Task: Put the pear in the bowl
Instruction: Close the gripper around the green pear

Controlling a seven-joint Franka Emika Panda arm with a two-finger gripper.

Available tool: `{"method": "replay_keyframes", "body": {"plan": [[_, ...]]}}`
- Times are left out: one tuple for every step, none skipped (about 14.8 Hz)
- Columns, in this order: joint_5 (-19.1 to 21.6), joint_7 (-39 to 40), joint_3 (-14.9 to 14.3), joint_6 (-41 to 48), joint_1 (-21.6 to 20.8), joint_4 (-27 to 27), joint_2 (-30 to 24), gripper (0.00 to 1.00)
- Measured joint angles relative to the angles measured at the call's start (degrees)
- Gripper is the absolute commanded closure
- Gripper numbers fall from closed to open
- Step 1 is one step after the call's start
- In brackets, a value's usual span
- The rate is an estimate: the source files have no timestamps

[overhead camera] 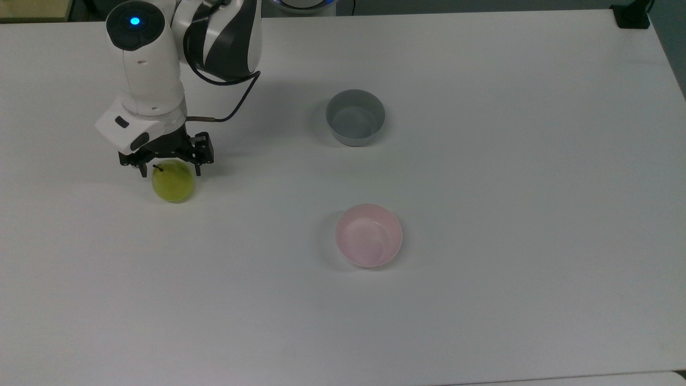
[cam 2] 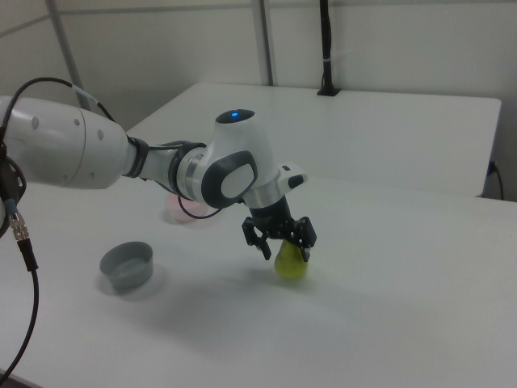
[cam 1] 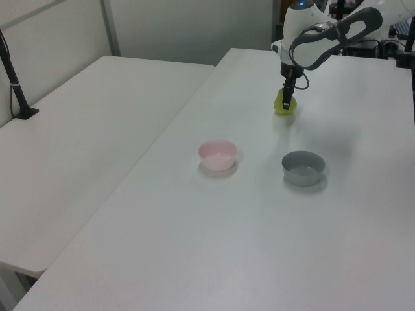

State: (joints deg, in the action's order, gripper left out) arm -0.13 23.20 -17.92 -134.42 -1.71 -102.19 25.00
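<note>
Around pear [overhead camera: 172,184]: gripper [overhead camera: 170,171] (unlabelled).

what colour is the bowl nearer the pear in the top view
Grey bowl; the top view shows it best.

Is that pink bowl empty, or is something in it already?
Empty. The pale pink round bowl shows only its smooth bare inside; the small yellow-green pear sits on the table.

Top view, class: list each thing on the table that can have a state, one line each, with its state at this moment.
pear: standing on the table, stem up, not lifted.
end effector: open, fingers either side of the pear's top.
pink bowl: upright, empty.
grey bowl: upright, empty.
</note>
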Motion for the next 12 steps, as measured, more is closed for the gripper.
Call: {"method": "replay_keyframes", "body": {"plan": [[0.0, 0.0, 0.0, -0.6, 0.0, 0.0, 0.5, 0.21], [0.0, 0.1, 0.0, -1.0, 0.0, 0.0, 0.8, 0.29], [0.0, 0.3, 0.0, -1.2, 0.0, 0.0, 0.9, 0.41], [0.0, 0.8, 0.0, -1.2, 0.0, 0.0, 0.9, 0.52], [0.0, 1.4, 0.0, -1.2, 0.0, 0.1, 0.9, 0.61], [0.0, 1.8, 0.0, -1.2, 0.0, 0.2, 0.9, 0.65], [0.0, 2.4, 0.0, -1.2, 0.0, 0.3, 0.9, 0.66], [0.0, 2.5, 0.0, -1.2, 0.0, 0.3, 0.9, 0.67], [0.0, 2.6, 0.0, -1.2, 0.0, 0.3, 0.9, 0.67], [0.0, 2.6, 0.0, -1.2, 0.0, 0.3, 0.9, 0.67], [0.0, 2.6, -0.1, -1.2, 0.0, 0.5, 0.9, 0.67], [0.0, 2.6, -0.2, -1.2, 0.0, 0.9, 0.7, 0.67]]}}
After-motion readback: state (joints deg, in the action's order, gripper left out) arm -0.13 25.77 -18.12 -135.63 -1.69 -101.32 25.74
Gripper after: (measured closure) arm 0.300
